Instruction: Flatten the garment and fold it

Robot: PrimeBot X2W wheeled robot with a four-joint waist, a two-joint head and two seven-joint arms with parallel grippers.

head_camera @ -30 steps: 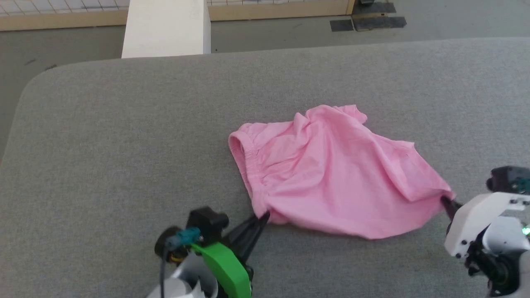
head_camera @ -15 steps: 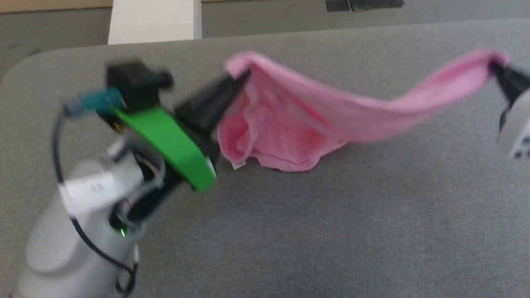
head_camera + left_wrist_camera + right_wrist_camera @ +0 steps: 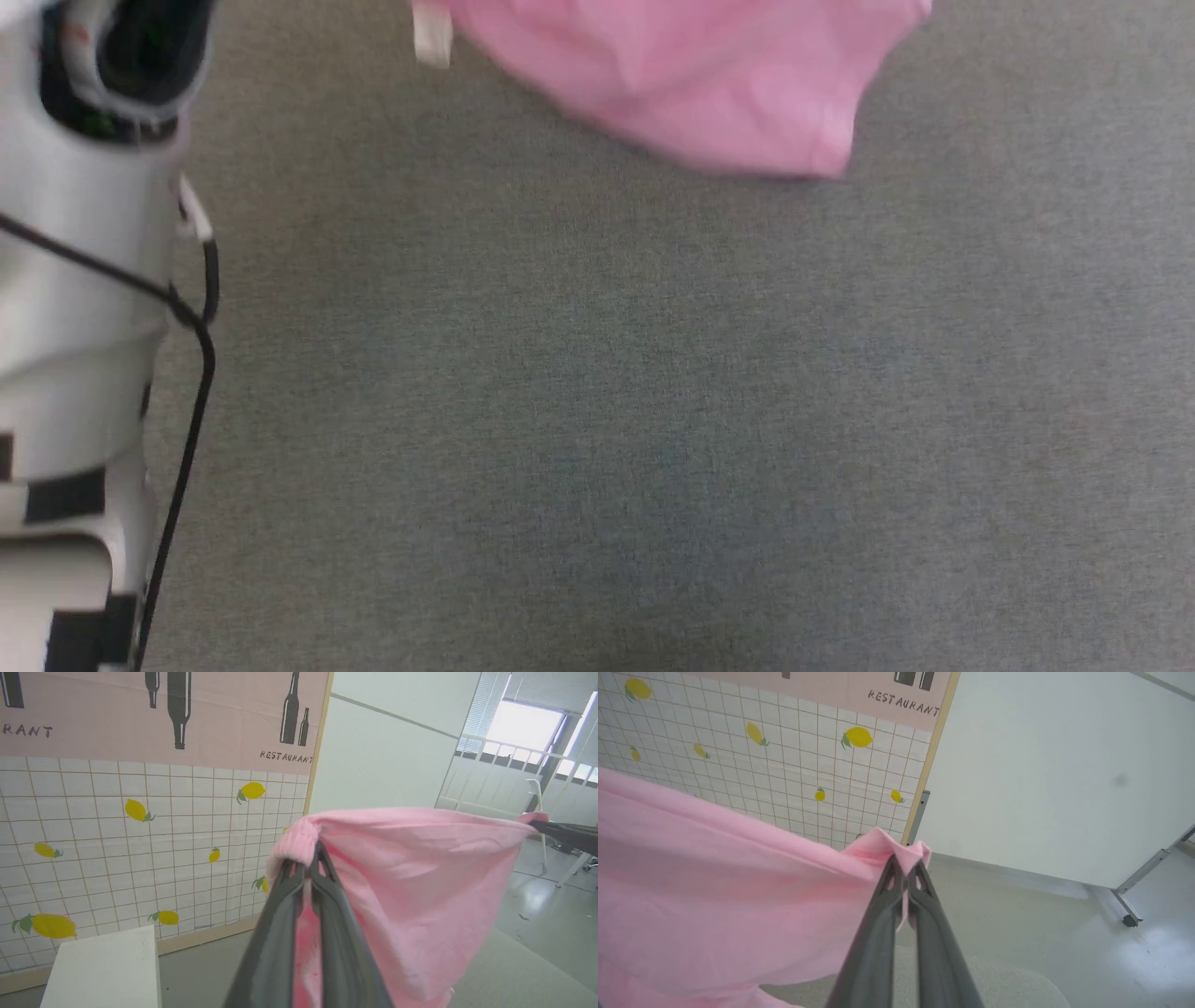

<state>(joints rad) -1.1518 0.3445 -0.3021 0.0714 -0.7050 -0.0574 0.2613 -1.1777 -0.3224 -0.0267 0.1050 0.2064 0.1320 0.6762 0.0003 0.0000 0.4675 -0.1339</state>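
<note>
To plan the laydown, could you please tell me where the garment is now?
The garment hangs between the left gripper, pinching its gathered edge, and the right gripper, pinching a corner; its lower part shows top-centre in the head view.

Bright, even light. The head view is soft with motion blur, the garment (image 3: 691, 84) casting a faint shadow on the worktop (image 3: 597, 420). In the left wrist view a window (image 3: 528, 723) glares white and straight lines bow near the edges.
</note>
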